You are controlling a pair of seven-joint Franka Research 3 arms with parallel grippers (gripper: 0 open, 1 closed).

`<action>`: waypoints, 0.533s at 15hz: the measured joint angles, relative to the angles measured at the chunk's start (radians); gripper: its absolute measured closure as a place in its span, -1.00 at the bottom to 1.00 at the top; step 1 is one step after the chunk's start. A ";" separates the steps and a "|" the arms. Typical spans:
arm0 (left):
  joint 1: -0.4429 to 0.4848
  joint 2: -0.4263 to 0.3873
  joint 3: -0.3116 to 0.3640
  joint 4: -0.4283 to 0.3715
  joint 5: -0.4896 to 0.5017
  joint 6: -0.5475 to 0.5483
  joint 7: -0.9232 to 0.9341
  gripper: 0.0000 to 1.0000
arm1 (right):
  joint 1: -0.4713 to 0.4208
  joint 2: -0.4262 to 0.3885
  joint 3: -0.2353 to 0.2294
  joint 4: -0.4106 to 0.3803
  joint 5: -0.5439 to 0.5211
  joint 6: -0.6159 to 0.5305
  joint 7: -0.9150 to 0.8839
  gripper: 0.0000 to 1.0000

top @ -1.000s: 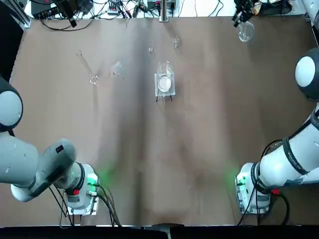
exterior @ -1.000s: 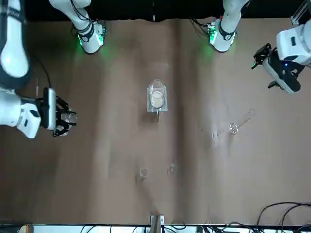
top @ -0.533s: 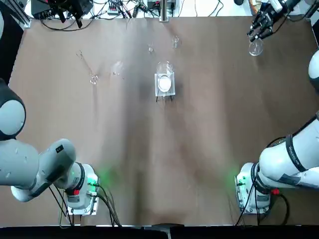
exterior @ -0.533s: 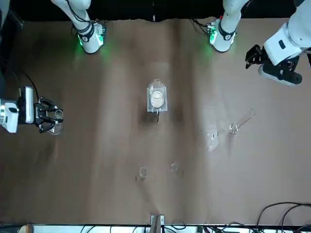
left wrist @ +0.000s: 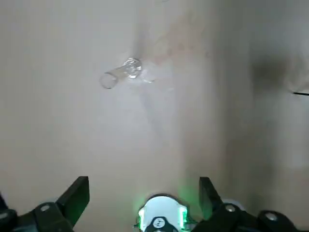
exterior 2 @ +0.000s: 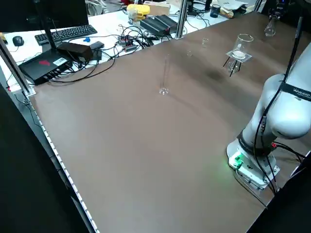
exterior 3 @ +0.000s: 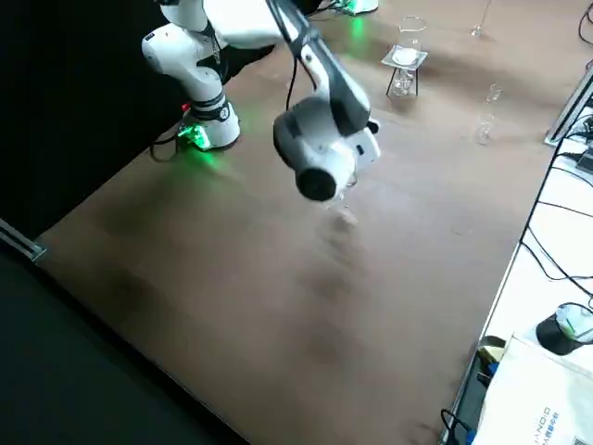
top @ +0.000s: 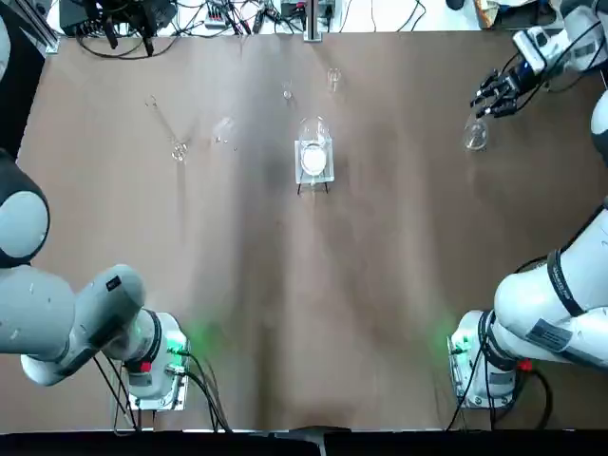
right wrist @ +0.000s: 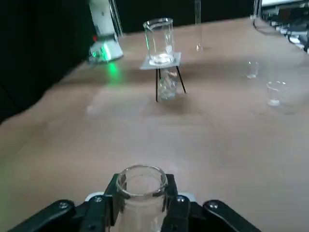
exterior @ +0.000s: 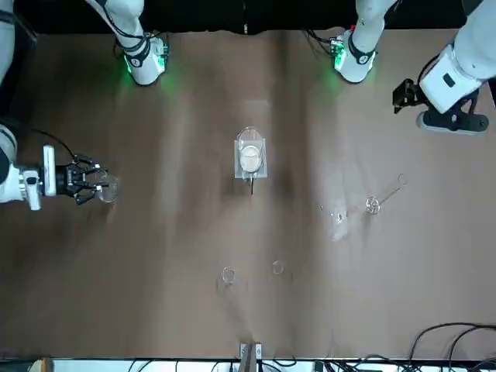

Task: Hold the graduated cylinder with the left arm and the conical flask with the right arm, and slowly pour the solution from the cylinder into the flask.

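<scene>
The cylinder (top: 163, 126) stands on its foot on my left half of the table, toward the far edge, its long axis upright; in the left wrist view I look almost straight down its bore (left wrist: 121, 76). Nothing touches it. My left gripper (left wrist: 144, 198) hangs above and to the outer side of it, nearer my base, with its fingers (left wrist: 76, 194) spread wide and nothing between them. It is the nearer tool by far, since my right arm works the opposite side of the table.

The flask (top: 475, 139) is already in my right gripper (top: 494, 95), out toward the right edge, about midway between near and far. The fingers (right wrist: 110, 198) are pinched on its neck just under the rim, and the mouth (right wrist: 141, 178) faces the wrist camera. I cannot tell whether its body rests on the table or hangs just above it.

Between the two stands the beaker (top: 313, 141) on its white stand, with two small glasses (top: 333, 79) beyond it; all are well apart from both my grippers.

As I judge it, the coming move is the right arm's: carry the flask inward and release it.
</scene>
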 joint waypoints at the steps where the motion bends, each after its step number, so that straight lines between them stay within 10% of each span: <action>1: 0.003 0.009 0.002 -0.001 0.010 0.000 0.000 -1.00 | -0.010 0.023 0.000 -0.006 0.012 -0.017 -0.008 0.22; 8: 0.006 0.050 0.005 -0.001 0.016 0.000 -0.013 -1.00 | -0.089 0.154 0.001 -0.009 0.057 -0.066 -0.138 0.22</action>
